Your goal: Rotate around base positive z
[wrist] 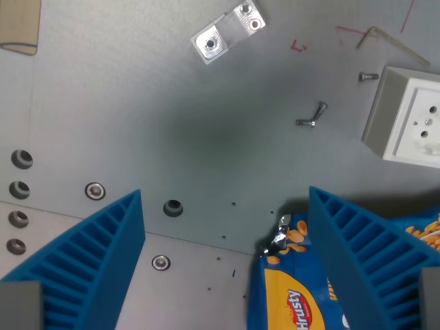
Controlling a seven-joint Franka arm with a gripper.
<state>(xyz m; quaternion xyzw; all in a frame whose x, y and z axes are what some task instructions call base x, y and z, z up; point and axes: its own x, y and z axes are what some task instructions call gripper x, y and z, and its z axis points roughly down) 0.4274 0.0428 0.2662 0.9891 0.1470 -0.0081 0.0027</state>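
Note:
My gripper (225,199) is open, its two blue ribbed fingers (96,254) reaching up from the bottom of the wrist view over a grey metal table (206,124). A blue and yellow snack bag (295,289) marked "Hrusty" lies flat on the table at the bottom right. Its crimped top corner lies in the gap, just inside the finger on the wrist view's right, which covers part of the bag. The space between the fingers holds nothing else.
A bent metal bracket (227,31) lies at the top centre. A white socket box (412,117) stands at the right edge. Loose screws (313,117) and an Allen key (385,38) lie near it. Bolt holes (20,159) line the left side. A beige object (17,27) sits top left.

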